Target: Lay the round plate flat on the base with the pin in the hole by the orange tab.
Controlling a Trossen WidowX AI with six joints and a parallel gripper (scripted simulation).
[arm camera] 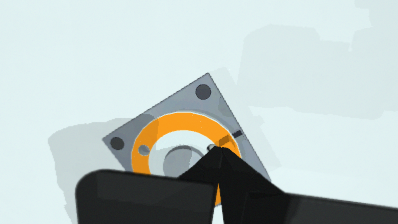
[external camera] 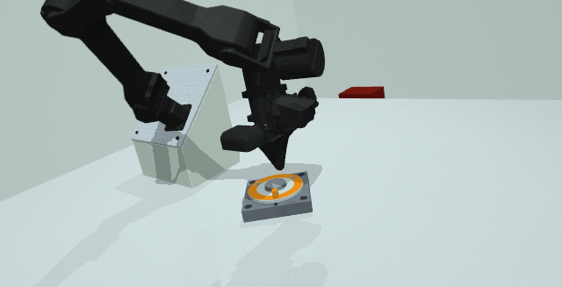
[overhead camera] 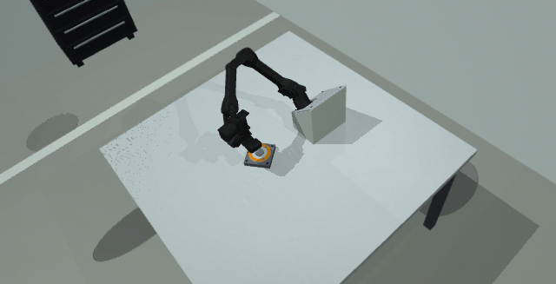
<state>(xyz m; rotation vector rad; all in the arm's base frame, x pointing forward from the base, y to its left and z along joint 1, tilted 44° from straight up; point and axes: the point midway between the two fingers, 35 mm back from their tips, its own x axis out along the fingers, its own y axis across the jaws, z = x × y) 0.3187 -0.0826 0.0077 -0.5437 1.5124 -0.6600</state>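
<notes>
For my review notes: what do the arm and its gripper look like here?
The arm is matt black throughout, built of blocky, angular links with rounded joint housings and a fat cylindrical motor housing near the wrist. No cables, markings or labels show. The gripper is black too, its two fingers tapering into a narrow wedge-shaped point.
</notes>
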